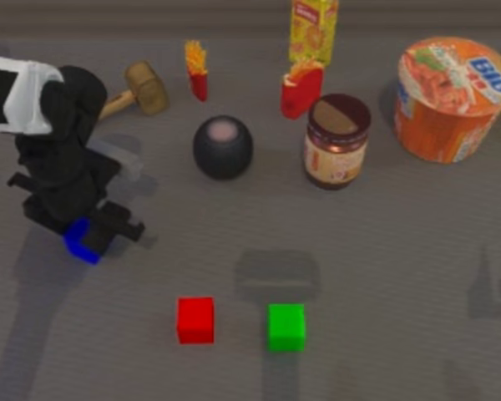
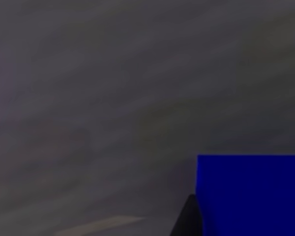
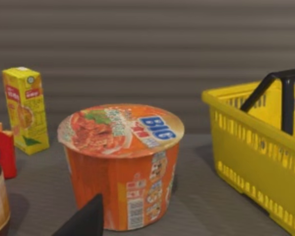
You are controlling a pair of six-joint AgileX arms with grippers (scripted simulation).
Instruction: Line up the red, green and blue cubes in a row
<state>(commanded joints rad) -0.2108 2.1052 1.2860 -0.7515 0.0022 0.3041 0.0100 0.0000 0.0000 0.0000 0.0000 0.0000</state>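
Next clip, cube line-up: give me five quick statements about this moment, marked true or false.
1. The red cube and green cube sit side by side near the table's front edge. True.
2. The blue cube lies between them. False: it is at the left tool, well to the left.
3. The dark sphere stands left of the jar. True.
4. The hammer rests on the noodle cup. False: they are far apart.
5. The right arm is over the cubes. False: it is absent from the top view.
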